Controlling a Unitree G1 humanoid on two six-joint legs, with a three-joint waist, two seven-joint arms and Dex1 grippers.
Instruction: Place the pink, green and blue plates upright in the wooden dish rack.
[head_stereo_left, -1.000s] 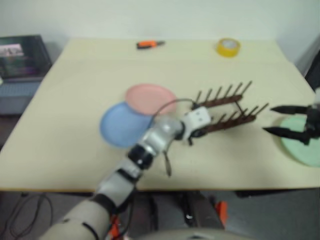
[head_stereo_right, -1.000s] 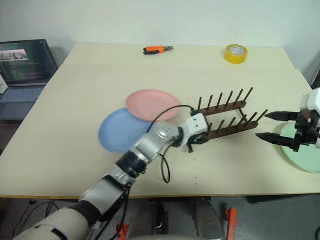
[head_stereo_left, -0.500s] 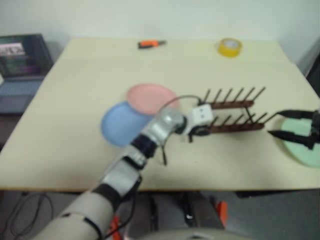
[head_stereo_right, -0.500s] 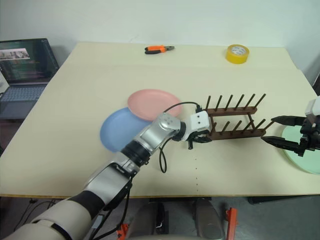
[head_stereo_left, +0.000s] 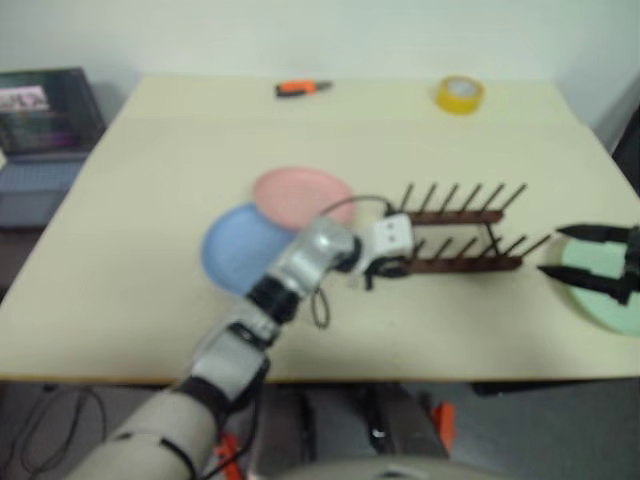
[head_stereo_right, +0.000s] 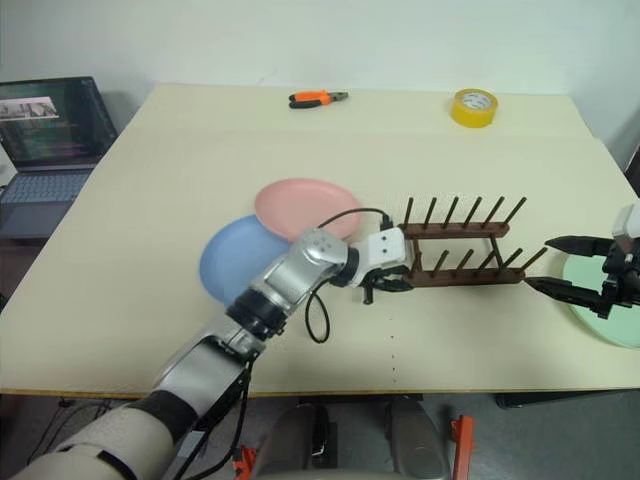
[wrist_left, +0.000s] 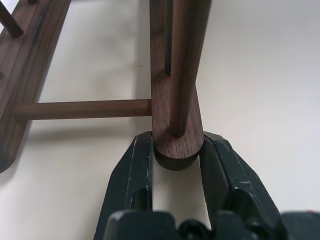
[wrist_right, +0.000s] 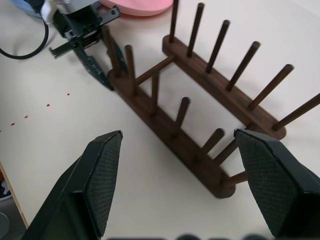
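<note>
Left wrist view has the left gripper (wrist_left: 176, 167) pinching the rounded end of the wooden dish rack (head_stereo_right: 460, 262)'s near rail. Right gripper (head_stereo_right: 553, 266) hangs spread wide just past the rack's other end, over the green plate (head_stereo_right: 610, 312). Blue plate (head_stereo_right: 232, 262) and pink plate (head_stereo_right: 305, 207) lie flat behind the left wrist.

An orange-handled pair of pliers (head_stereo_right: 317, 98) and a yellow roll of tape (head_stereo_right: 472, 106) lie well apart near the far edge of the beige table (head_stereo_right: 150, 240), beside an open laptop (head_stereo_right: 50, 130).
</note>
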